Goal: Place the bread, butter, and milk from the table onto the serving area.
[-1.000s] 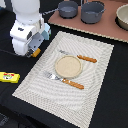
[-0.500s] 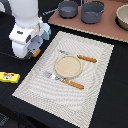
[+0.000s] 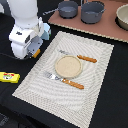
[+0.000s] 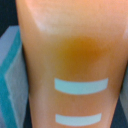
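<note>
My white gripper (image 3: 32,50) hangs low over the table just off the exterior view's left edge of the serving area (image 3: 95,85). An orange sliver of the bread (image 3: 35,52) shows under the hand. In the wrist view the bread (image 4: 70,55) fills the frame, very close, with pale score lines. My fingers show in neither view. The pale-blue milk (image 3: 46,31) stands right behind the hand, and its side (image 4: 10,75) borders the loaf. The yellow butter (image 3: 9,77) lies apart, nearer the front, at the exterior view's left.
On the placemat sit a round tan plate (image 3: 67,66), an orange-handled fork (image 3: 64,80) and a knife (image 3: 80,57). A pinkish-brown board (image 3: 107,29) with grey pots (image 3: 92,11) runs along the back.
</note>
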{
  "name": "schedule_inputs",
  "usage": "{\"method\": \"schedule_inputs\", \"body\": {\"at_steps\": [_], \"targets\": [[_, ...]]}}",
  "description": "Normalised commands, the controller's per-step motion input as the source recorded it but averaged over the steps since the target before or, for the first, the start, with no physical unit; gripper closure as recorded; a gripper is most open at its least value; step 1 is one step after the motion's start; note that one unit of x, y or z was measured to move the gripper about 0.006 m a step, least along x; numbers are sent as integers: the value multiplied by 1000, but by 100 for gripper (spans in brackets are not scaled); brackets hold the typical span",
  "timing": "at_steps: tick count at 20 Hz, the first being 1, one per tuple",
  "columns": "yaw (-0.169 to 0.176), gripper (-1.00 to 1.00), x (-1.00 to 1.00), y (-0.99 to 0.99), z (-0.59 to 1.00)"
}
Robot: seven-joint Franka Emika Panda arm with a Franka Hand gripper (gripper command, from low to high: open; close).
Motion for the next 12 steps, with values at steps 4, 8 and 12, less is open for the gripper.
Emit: {"method": "schedule_inputs", "body": {"at_steps": [4, 8, 12], "targets": [[-57, 100, 720, -1, 1000], [-50, 100, 910, 0, 1000], [-61, 100, 879, -7, 994]]}}
